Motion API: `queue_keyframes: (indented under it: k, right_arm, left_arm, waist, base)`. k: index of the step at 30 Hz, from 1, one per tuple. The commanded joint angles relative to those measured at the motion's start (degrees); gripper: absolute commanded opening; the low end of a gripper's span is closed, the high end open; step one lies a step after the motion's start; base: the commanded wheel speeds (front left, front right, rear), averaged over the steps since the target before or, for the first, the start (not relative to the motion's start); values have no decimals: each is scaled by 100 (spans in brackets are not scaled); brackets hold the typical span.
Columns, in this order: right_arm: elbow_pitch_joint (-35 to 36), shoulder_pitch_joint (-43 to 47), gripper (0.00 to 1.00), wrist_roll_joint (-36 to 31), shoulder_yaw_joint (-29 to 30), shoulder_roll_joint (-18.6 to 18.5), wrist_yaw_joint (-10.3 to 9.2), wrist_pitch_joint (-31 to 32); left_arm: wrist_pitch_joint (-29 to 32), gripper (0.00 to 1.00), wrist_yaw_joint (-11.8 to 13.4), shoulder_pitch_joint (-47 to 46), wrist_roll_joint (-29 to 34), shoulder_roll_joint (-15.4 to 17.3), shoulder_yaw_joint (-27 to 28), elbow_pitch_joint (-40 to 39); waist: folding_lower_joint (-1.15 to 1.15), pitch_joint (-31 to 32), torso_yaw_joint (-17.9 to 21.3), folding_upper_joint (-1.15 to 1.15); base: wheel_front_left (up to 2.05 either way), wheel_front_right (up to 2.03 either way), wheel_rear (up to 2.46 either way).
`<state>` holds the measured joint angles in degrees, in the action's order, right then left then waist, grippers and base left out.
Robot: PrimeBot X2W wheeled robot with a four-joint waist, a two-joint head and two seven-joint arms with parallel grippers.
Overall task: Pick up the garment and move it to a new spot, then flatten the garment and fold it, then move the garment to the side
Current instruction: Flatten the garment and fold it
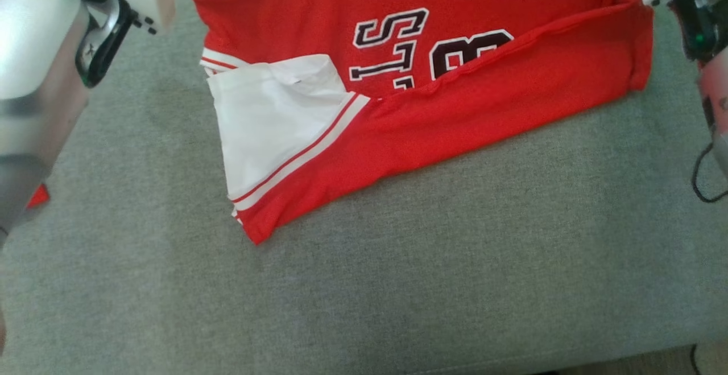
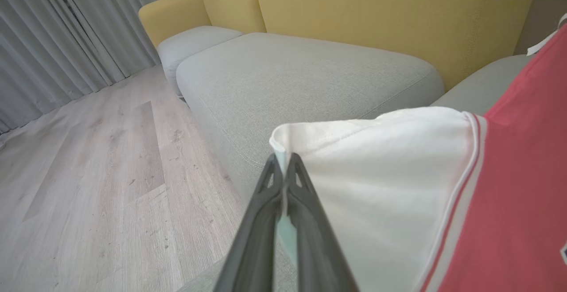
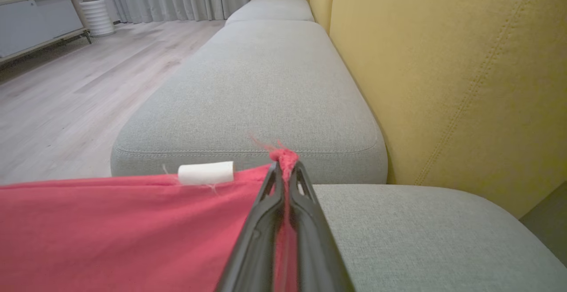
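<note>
The garment [image 1: 455,96] is a red jersey with white sleeves, white-and-red trim and black lettering, spread across the grey sofa cushion [image 1: 398,284] in the head view. My left gripper [image 2: 283,168] is shut on the edge of a white sleeve [image 2: 381,172], which hangs taut from the fingers. In the right wrist view my right gripper [image 3: 285,170] is shut on a bunched red corner of the garment [image 3: 110,230], beside a small white label [image 3: 206,173]. Both wrists show at the head view's upper corners, the left [image 1: 108,16] and the right [image 1: 694,16].
The yellow sofa back [image 3: 443,75] rises along one side. More grey seat cushions [image 2: 301,75] stretch beyond the garment. Wooden floor [image 2: 88,185] and grey curtains [image 2: 57,30] lie past the sofa edge. A low cabinet [image 3: 35,21] stands far off.
</note>
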<state>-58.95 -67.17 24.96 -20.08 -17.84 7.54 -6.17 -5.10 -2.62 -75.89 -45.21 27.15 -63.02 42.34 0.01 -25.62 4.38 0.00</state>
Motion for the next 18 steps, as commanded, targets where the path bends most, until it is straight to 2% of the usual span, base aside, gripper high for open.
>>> queue_keyframes:
  k: [1, 9, 18]
  right_arm:
    - [121, 147, 0, 174, -136, -136, -5, -79]
    - [215, 680, 0, 684, -693, -530, -5, 197]
    - [811, 1364, 0, 1622, -1554, -1241, -5, 985]
  left_arm:
    - [-55, 0, -71, -132, 2, 184, 169, -40]
    - [178, 0, -266, 405, -209, 301, -42, -499]
    - [1000, 0, -271, 1114, -479, 940, -392, -1820]
  waist:
    - [-1, 127, -61, 0]
    - [-1, 450, -245, 0]
    - [-1, 795, -387, 0]
  base:
    - [0, 0, 0]
    - [0, 0, 0]
    - [0, 0, 0]
